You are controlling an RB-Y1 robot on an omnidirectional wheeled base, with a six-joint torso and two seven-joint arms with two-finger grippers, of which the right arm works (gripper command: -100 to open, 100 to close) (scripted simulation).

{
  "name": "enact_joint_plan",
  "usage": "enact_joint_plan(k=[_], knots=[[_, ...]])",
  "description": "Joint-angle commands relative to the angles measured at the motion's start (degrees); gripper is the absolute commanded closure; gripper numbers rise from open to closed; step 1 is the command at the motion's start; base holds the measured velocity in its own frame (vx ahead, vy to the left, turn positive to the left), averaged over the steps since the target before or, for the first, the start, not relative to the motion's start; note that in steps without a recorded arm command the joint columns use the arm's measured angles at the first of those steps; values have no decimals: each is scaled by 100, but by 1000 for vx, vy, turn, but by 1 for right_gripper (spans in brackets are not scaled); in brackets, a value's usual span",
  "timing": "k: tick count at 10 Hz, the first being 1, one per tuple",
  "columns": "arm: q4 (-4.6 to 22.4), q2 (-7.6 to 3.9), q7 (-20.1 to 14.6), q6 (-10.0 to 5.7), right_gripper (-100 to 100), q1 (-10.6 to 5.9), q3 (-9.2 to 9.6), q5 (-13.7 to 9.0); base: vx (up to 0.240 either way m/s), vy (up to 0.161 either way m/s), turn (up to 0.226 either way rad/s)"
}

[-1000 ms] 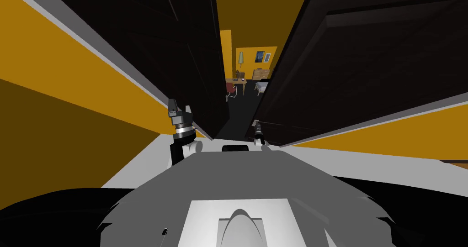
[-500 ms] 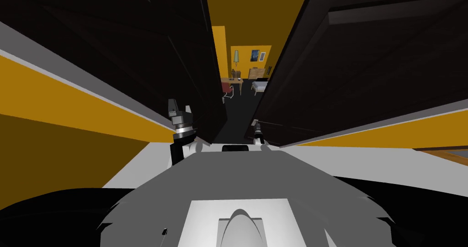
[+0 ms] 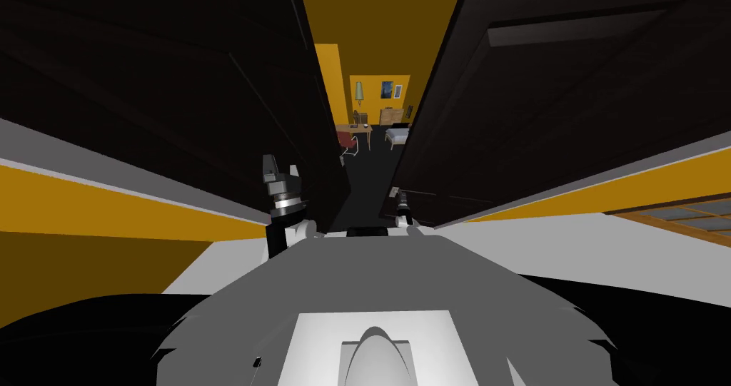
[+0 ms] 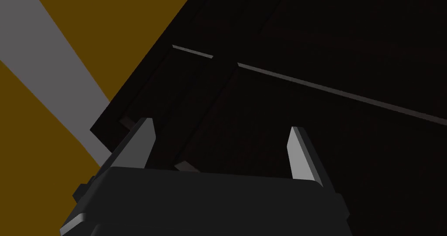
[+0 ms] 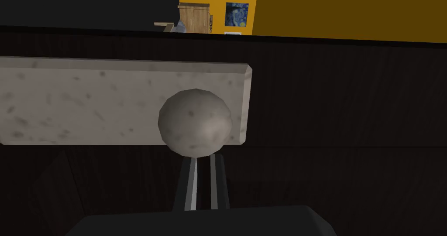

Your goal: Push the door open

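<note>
The dark panelled door (image 3: 542, 103) stands ajar on the right of the head view. It carries a round mottled grey knob (image 5: 195, 122) on a pale plate (image 5: 87, 102). My right gripper (image 5: 201, 157) is shut with nothing in it, and its tips sit right under the knob against the door face. In the head view it (image 3: 402, 197) is low at the door's near edge. My left gripper (image 3: 278, 169) is raised beside another dark panelled surface (image 3: 178, 82) on the left. In its wrist view the left gripper (image 4: 222, 133) is open and empty.
Between the two dark panels a narrow gap leads over a dark floor into a room with orange walls. A desk (image 3: 355, 128), a red chair (image 3: 346, 141) and a bed (image 3: 397, 136) stand in that room. Orange walls with grey bands flank me. A wooden-framed thing (image 3: 678, 214) is at the far right.
The whole head view has swung, so I have turned. The gap and the room beyond have slid left and the gap looks a little wider. Both grippers hold their places before my chest.
</note>
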Motion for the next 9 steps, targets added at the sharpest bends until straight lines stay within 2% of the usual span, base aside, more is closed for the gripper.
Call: enact_joint_plan(k=[1,2,5,8,9], knots=[[95,-36,42,-76,100,-85,-42,-30,210,56,-257],[57,4,24,-29,-100,-58,-13,-18,-11,83,-82],[38,40,25,-13,-100,-62,-4,-21,-189,64,-6],[7,123,26,12,-100,-67,10,-26,-237,117,-37],[5,99,22,7,-100,-55,8,-24,-124,72,-18]])
